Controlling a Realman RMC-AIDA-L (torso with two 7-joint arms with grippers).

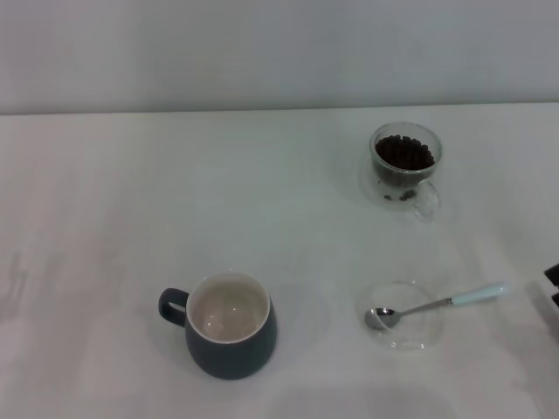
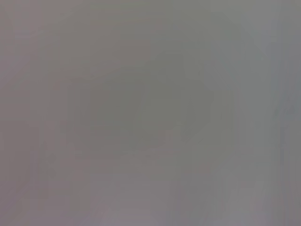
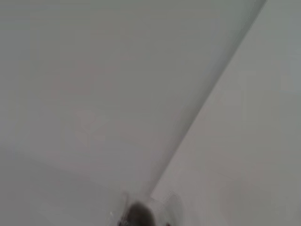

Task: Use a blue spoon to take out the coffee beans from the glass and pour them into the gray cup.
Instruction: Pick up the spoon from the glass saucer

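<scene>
The blue spoon (image 1: 437, 305) lies with its silver bowl on a flat clear saucer (image 1: 410, 336) at the front right, its pale blue handle pointing right. The glass (image 1: 404, 166) stands at the back right with a heap of coffee beans (image 1: 403, 153) inside. The glass also shows in the right wrist view (image 3: 143, 214), partly cut off. The gray cup (image 1: 229, 336) stands at the front centre-left, empty, its handle to the left. Only a dark sliver of my right gripper (image 1: 553, 286) shows at the right edge, just right of the spoon handle. My left gripper is out of view.
Everything stands on a white table (image 1: 131, 201). A pale wall runs behind the table's far edge (image 1: 262, 109). The left wrist view shows only a plain grey surface.
</scene>
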